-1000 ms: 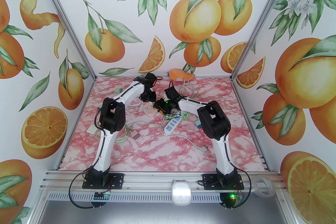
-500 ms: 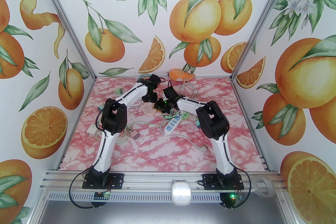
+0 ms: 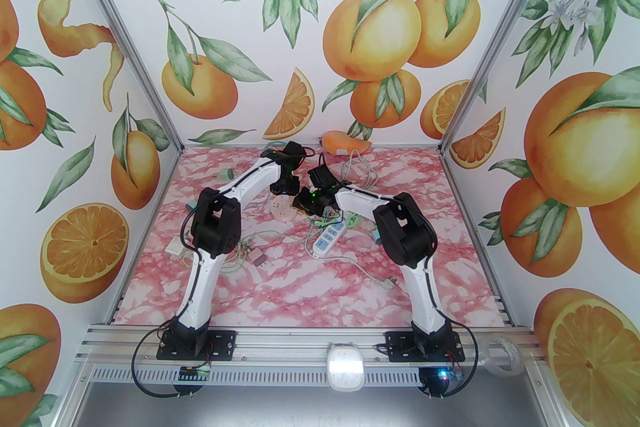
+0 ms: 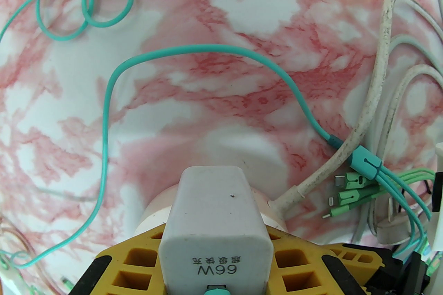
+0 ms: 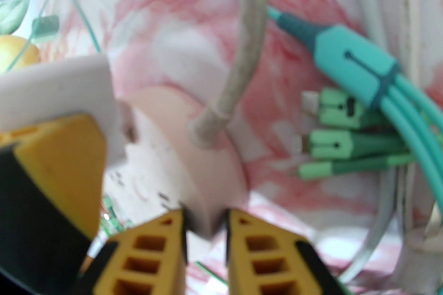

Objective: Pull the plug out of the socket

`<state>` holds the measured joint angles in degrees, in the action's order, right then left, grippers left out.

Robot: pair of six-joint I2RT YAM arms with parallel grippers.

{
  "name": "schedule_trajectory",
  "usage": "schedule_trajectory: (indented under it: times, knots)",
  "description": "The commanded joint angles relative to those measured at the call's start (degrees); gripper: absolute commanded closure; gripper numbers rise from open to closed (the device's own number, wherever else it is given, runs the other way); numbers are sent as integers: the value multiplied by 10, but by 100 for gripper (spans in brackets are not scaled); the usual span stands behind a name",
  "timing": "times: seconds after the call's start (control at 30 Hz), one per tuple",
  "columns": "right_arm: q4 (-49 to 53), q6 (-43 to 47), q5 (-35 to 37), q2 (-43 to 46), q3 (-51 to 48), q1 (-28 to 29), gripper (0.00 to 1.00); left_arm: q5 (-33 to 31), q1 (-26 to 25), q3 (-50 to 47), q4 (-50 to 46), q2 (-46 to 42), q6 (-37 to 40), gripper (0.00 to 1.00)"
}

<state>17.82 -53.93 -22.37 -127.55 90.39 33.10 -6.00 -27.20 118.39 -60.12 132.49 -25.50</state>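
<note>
The plug is a white charger block marked 66W, standing in a round white socket. My left gripper is shut on the plug, one yellow finger on each side. A teal cable leaves the plug's top. In the right wrist view my right gripper is shut on the socket, pinching its rim, with the plug at the left. From above, both grippers meet over the socket at mid-table, the left gripper behind it and the right gripper beside it.
A dirty white cord runs from the socket's side. Green connector tips lie just right of it. A white power strip lies nearer, with loose cables around. A small adapter sits left, an orange object at the back wall.
My right gripper has closed onto the socket's rim. The left arm has shifted a little to the right and back, still holding the plug.
</note>
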Motion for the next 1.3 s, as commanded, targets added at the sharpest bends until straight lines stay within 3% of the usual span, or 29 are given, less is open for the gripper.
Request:
schedule_trajectory:
  times: [0.0, 0.07, 0.3, 0.63, 0.73, 0.87, 0.9, 0.93, 1.07, 1.27]
  knots:
    - [94, 5, 45, -70, -30, 26, 78, 103, 2, 19, -25, -24, -36, 100]
    - [100, 3, 47, -72, -26, 27, 78, 72, 2, 28, -44, -42, -23, 100]
    - [101, 8, 50, -57, -9, 23, 77, 56, 26, 25, -60, -63, -4, 100]
    - [96, 47, 44, -5, 44, 16, 56, 67, 113, -9, -12, -88, 43, 98]
    - [86, 57, 36, 18, 67, 14, 47, 113, 149, -46, 36, -93, 48, 96]
    - [80, 68, 35, 54, 84, 12, 27, 195, 192, -113, 126, -103, 30, 94]
    - [80, 70, 35, 62, 87, 12, 8, 218, 203, -128, 149, -103, 21, 93]
    - [80, 72, 35, 72, 89, 12, 0, 247, 214, -144, 177, -104, 7, 92]
    - [81, 77, 32, 106, 88, 8, 0, 319, 239, -202, 280, -97, -40, 88]
    - [89, 89, 40, 156, 71, 7, 0, 355, 244, -222, 333, -70, -70, 80]
